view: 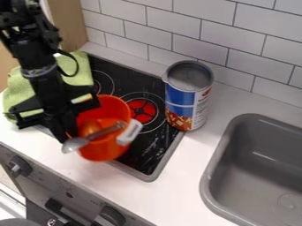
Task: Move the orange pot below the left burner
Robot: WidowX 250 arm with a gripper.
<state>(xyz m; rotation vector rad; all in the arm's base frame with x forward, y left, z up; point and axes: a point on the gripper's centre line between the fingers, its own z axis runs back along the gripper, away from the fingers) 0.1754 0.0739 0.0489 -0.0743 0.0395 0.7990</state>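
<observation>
- Claw (66, 130) appeared closed on L rim of orange pot (105, 152); spoon (75, 145) lay across it.
- Pot loc.: over stovetop's (150, 148) front edge, twd. counter's (177, 185) front edge.
- Grip done; final lowering/release prob. o/s.

Open lane ran over the counter (177, 185) between cooktop (152, 152) and sink (254, 187), near side of the tall can (187, 99). Can blocked the cooktop's far-right side, tile wall (218, 48) bounded the far side, green cloth (20, 90) crowded far left. Orange pot (103, 150) obstructed near left, spoon (75, 144) poking out left, handle (130, 132) right.
</observation>
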